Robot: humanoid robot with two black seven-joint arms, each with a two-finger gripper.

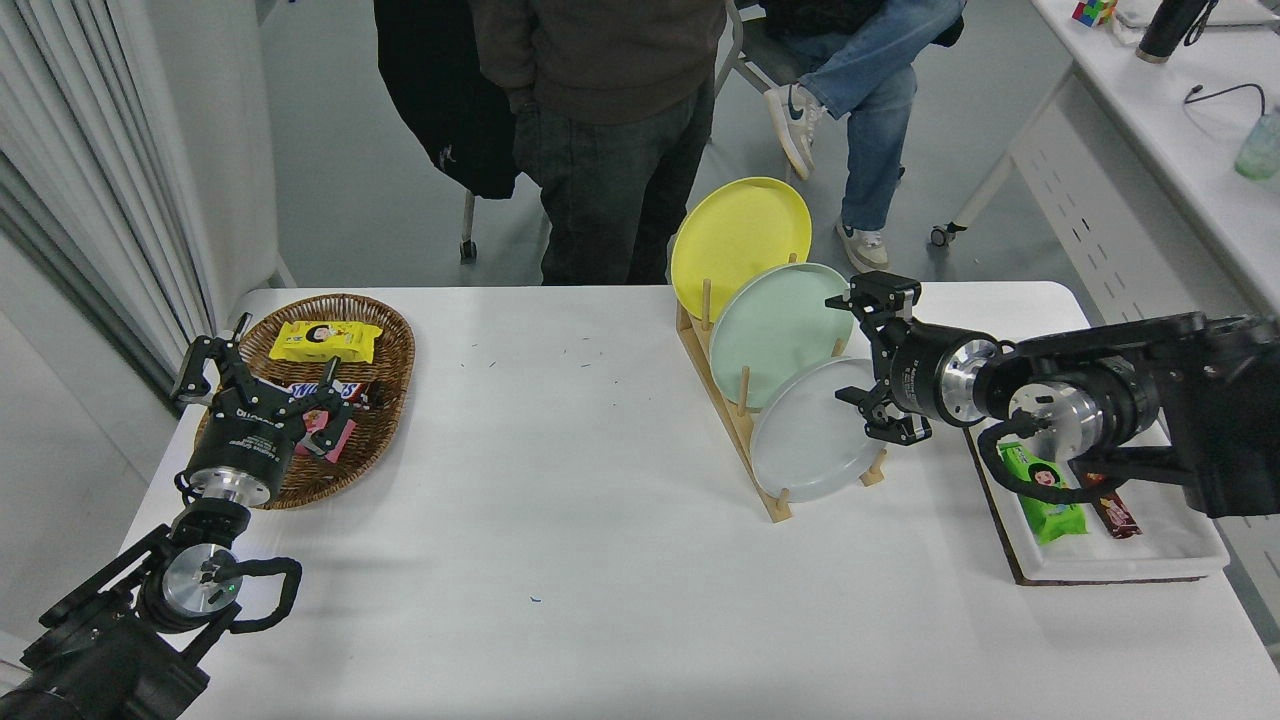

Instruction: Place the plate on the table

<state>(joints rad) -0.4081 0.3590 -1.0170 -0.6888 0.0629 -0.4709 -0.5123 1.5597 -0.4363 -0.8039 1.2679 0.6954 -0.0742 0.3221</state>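
White table [600, 520] awaits: the grey plate [805, 450] leans in its wooden rack [735, 430], unlifted, right gripper [862, 358] spread open at its rim.

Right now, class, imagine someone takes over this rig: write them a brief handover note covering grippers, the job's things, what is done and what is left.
Left gripper: open, parked over the wicker basket.
Right gripper: open, at the right edge of the light-grey plate, not yet closed on it.
Plate: standing in the front slot of the wooden rack, in front of the mint-green plate.
Done: the approach.
Left: grasp, lift out, lay the plate on the table.
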